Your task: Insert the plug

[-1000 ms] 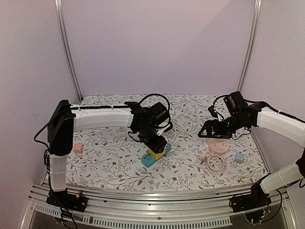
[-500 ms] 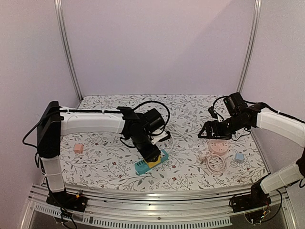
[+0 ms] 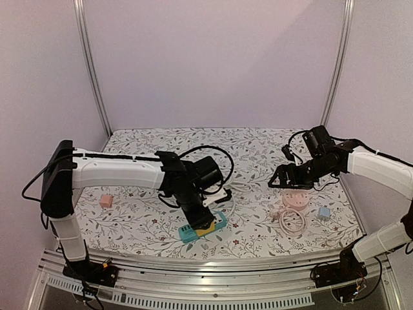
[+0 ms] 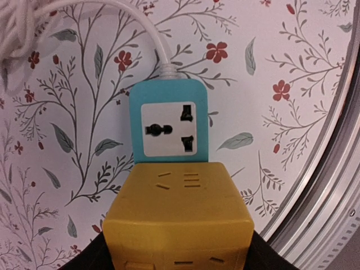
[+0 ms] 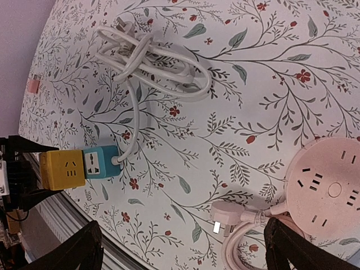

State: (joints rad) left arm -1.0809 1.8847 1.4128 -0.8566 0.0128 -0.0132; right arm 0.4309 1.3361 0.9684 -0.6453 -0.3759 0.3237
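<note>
Power strip (image 3: 193, 231), teal, lies nearest of all, just beside the metal rail (image 4: 332, 185) at the table's near edge. In the overhead view its long axis runs from near-left to far-right. The left gripper (image 3: 204, 221) is clenched on a yellow cube (image 4: 179, 214) that sits on the middle of the power strip. Whether the cube is pushed fully home cannot be told. Just beyond the cube one free socket (image 4: 169, 130) faces up, and a white cable (image 4: 152, 34) leaves the strip's far end.

Farther in and well to the right, a pale pink plug (image 5: 224, 216) lies flat on the flowered cloth, at the end of a coiled lead from a round pink hub (image 5: 326, 191). I judge this plug to be the task's thing.

The right gripper (image 5: 183, 225) hovers above it with jaws spread wide and nothing between them. In its wrist view the plug shows between the two fingers, closer to the one on the hub's side. Its pins point toward the bottom of that view.

The right arm is clearly the nearer one to the plug. The free socket lies well apart from it, to that gripper's left and closer to the near edge, so the carry would likely run that way.
</note>
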